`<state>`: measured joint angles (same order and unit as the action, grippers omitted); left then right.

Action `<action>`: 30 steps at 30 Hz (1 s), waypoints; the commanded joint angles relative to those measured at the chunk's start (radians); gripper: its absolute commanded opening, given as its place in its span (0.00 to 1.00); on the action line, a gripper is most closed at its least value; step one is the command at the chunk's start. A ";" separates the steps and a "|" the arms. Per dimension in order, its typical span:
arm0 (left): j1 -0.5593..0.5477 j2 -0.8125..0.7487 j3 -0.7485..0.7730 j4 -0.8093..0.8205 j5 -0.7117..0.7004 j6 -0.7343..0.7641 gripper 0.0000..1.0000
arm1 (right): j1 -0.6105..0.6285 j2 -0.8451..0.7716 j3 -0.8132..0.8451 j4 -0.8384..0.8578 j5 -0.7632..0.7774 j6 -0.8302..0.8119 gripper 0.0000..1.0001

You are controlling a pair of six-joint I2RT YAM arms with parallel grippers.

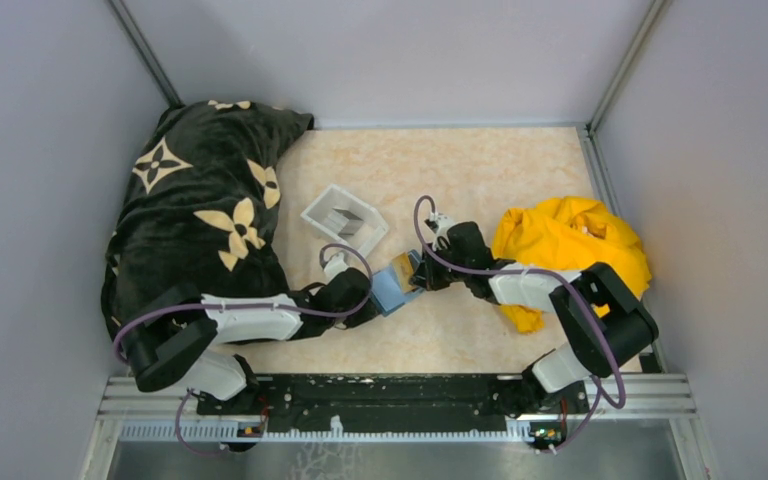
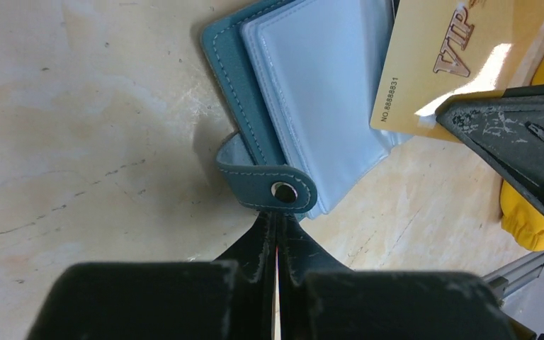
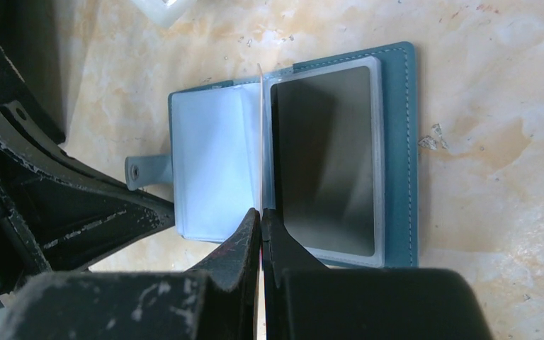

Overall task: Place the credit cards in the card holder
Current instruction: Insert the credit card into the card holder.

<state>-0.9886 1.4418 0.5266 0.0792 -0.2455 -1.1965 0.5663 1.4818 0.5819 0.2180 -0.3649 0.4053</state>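
- Card holder (image 3: 398,142): teal leather-look cover, fine grain, matt, pale stitching along the edges
- Snap stud (image 2: 284,191) on its strap: bright polished metal
- Inner sleeves (image 3: 212,163): clear soft plastic, glossy, milky where light strikes
- Gold card (image 2: 432,64): smooth plastic, satin gold face with shiny raised lettering and a hard white glare
- Grey card (image 3: 322,156) inside a sleeve: dark, smooth, dull sheen
- Left gripper (image 2: 276,234) and right gripper (image 3: 261,223): black matt plastic, scuffed and scratched pale
- Table (image 2: 78,142): smooth marble-patterned beige top, faint hairline marks
- Blanket (image 1: 190,200): black plush cloth, cream print
- Yellow cloth (image 1: 560,240): soft, crumpled, matt
- Tray (image 1: 320,200): translucent white plastic
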 commanded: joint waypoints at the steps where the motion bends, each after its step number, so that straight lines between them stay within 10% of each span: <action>1: -0.002 0.034 0.017 -0.115 -0.072 0.013 0.01 | -0.006 -0.020 -0.029 0.056 -0.038 0.031 0.00; 30: 0.002 0.088 0.062 -0.174 -0.141 0.081 0.00 | -0.010 0.019 -0.084 0.101 0.033 0.289 0.00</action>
<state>-0.9886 1.4872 0.6022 0.0017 -0.3614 -1.1469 0.5583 1.4765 0.5171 0.3099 -0.3393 0.6304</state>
